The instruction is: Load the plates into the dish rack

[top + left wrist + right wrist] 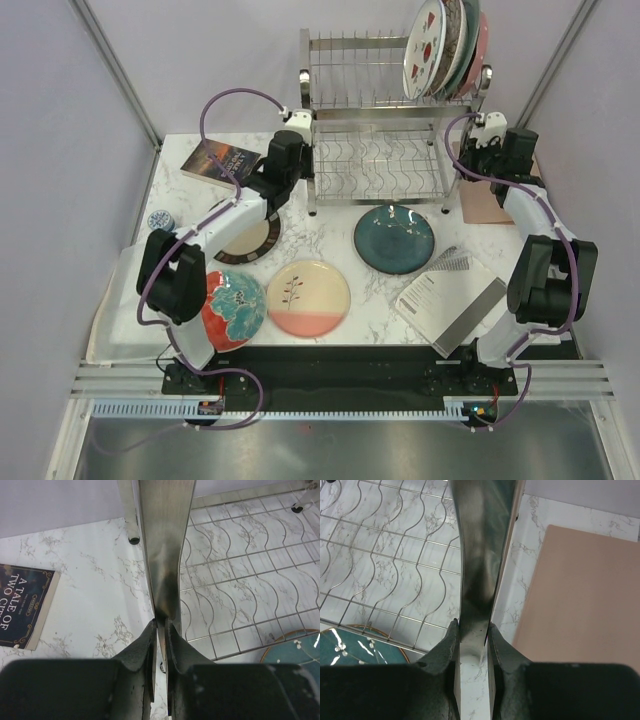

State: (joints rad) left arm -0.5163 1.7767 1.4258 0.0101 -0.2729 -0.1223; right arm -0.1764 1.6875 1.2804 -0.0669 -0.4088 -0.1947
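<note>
The silver wire dish rack [385,150] stands at the back of the table. Several plates [445,45] stand upright at the right of its upper tier. On the table lie a dark teal plate [394,239], a cream-and-pink plate [308,297], a red plate with a teal flower [232,308] and a dark brown plate [252,242] partly under my left arm. My left gripper [303,128] [161,624] is shut on the rack's left side strip [162,555]. My right gripper [483,128] [473,625] is shut on the rack's right side strip [480,555].
A dark book [220,162] [22,605] lies at the back left, with a small blue-white cup [160,219] in front of it. A white booklet [450,298] lies at the front right. A pinkish-brown board [487,200] [580,590] lies right of the rack.
</note>
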